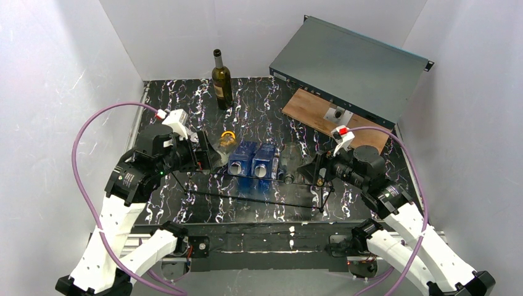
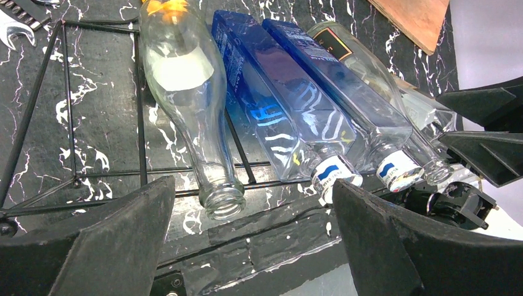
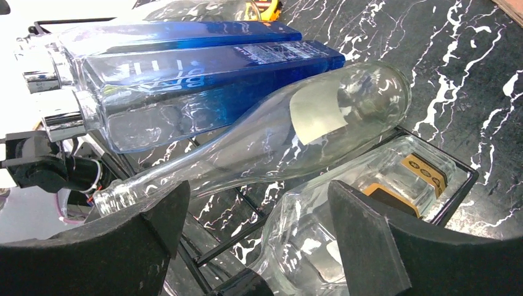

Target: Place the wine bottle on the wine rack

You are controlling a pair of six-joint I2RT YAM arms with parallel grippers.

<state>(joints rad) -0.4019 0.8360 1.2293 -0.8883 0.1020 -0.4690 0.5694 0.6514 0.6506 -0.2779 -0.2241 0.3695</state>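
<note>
Straddling racked clear black-labelled glass bottle (image 3: 302, 240): right gripper (image 3: 256, 188) fingers wide, empty | left gripper (image 2: 253, 185) wide, empty | advice: retreat straight, avoid nudging it.

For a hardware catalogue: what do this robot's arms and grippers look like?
The left arm and right arm have white shells on their lower links and black joint housings towards the wrists. A looping purple cable runs along each, and each wrist carries a small white block with a red tab. The left gripper and right gripper have broad, matte black, wedge-shaped fingers.

Lettering on the blue bottles (image 3: 203, 68) is too distorted to read.
</note>
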